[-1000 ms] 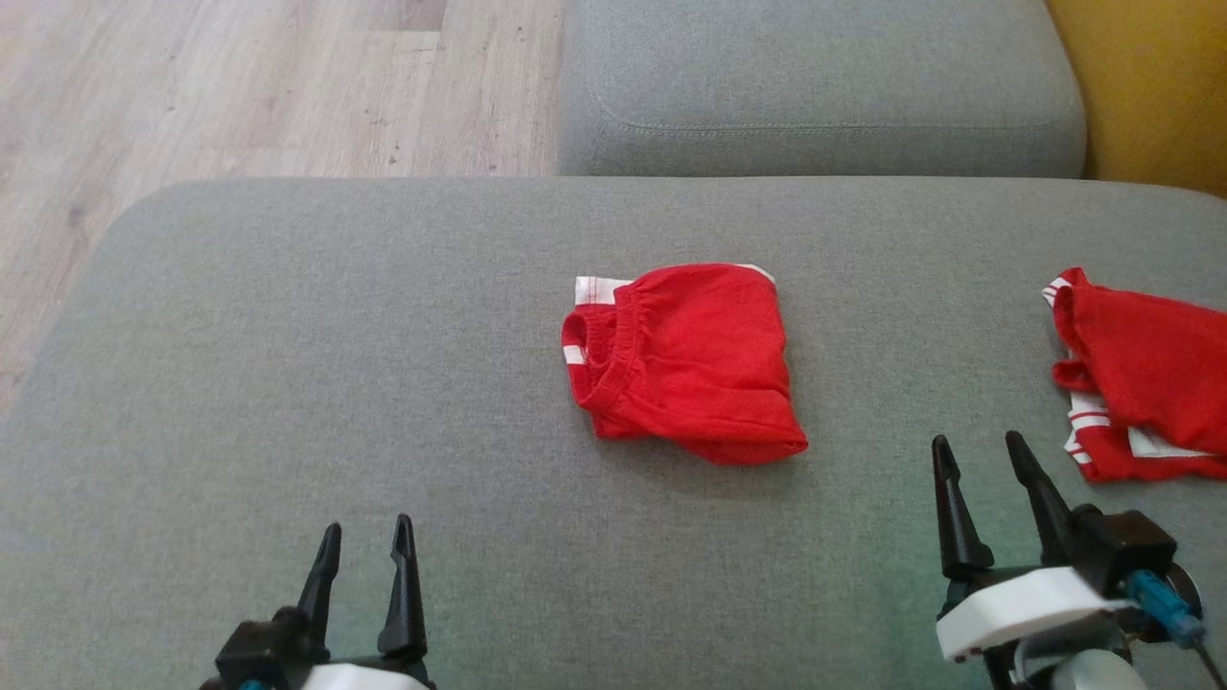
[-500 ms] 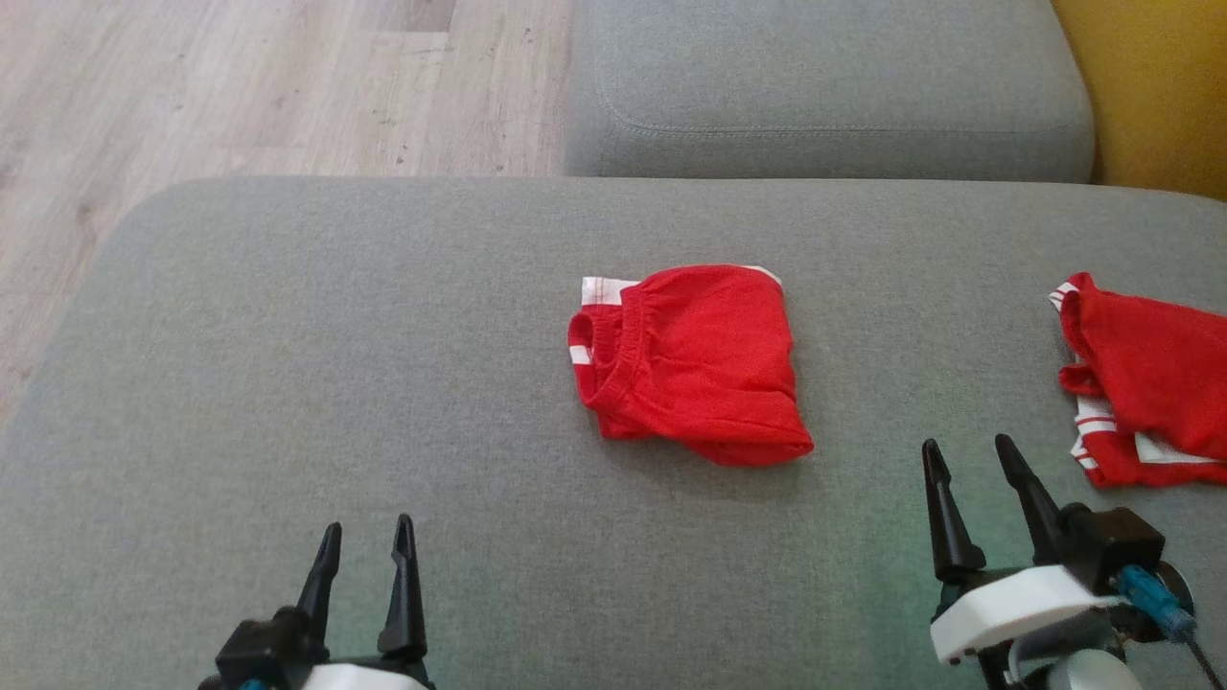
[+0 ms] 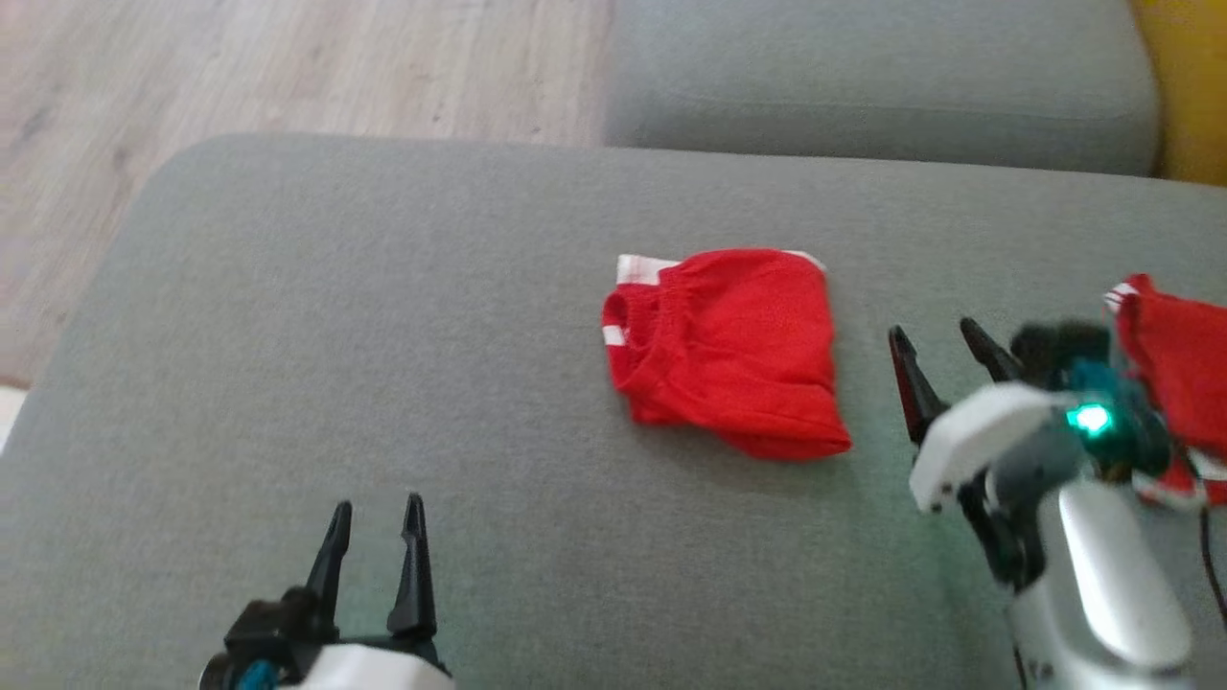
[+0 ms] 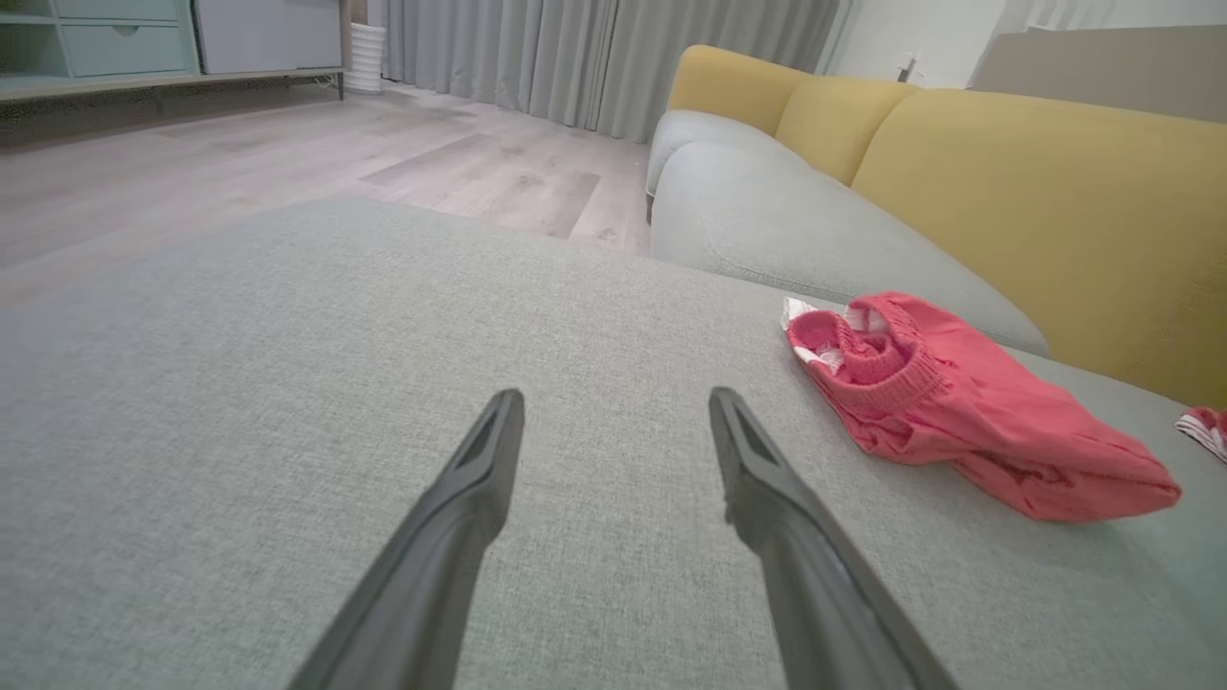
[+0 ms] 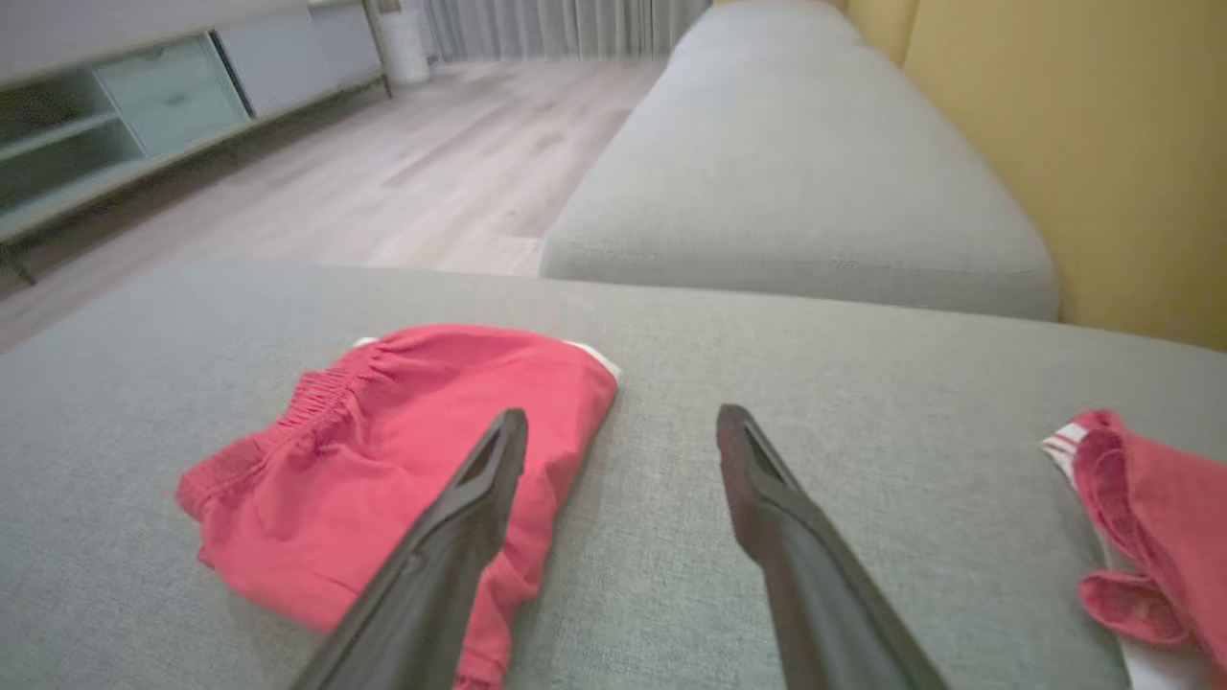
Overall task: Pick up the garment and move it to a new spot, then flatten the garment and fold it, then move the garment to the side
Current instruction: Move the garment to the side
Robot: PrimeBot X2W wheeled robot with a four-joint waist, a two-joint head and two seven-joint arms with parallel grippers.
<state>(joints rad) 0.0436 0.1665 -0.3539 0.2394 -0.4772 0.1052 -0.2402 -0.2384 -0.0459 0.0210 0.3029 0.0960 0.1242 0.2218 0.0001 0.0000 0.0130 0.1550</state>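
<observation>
**Right claw** (image 3: 932, 331): released, fingers spread, nothing between them. It hangs over the seat cushion (image 3: 335, 335), just beside the right hem of the red garment (image 3: 733, 350). In the right wrist view its left finger overlaps that hem, but contact cannot be confirmed.

**Left claw** (image 3: 377, 505): released and empty, near the cushion's front edge, well apart from the garment.

**Garment:** near the middle of the cushion, a compact bundle with the waistband toward the left. A second red garment (image 3: 1174, 383) lies at the right edge.

**Step in hand (judged):** approach for a pickup. The bundle appears already folded, so the transfer to the side is the likelier step.

**Next move:** lower the right claw onto the hem, close over all layers so the fold holds, then lift.
</observation>
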